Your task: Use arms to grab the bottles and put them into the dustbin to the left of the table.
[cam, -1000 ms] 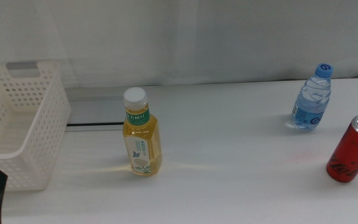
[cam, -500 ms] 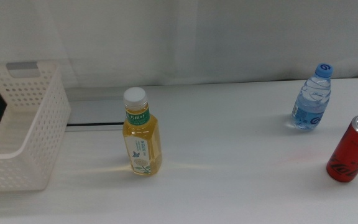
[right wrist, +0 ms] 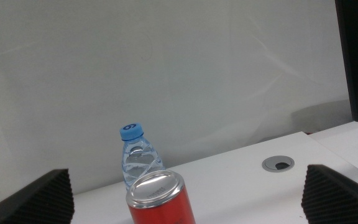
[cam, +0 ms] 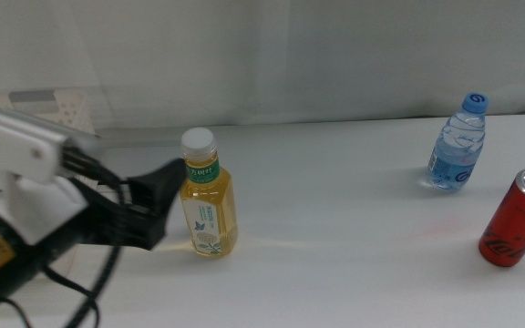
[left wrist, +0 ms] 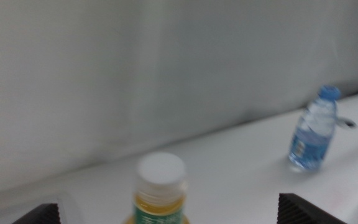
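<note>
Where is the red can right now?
In the middle view the red can stands upright at the table's right edge, just in front of the blue-capped water bottle, not touching it.

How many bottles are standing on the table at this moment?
2. The tea bottle stands left of centre, right in front of the open left gripper. The water bottle stands far right, behind the red can. None seems hidden.

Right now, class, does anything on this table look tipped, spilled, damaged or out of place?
Nothing is tipped or spilled: the tea bottle, water bottle and red can all stand upright. The can is the odd one out among bottles. The left gripper is open beside the tea bottle.
</note>
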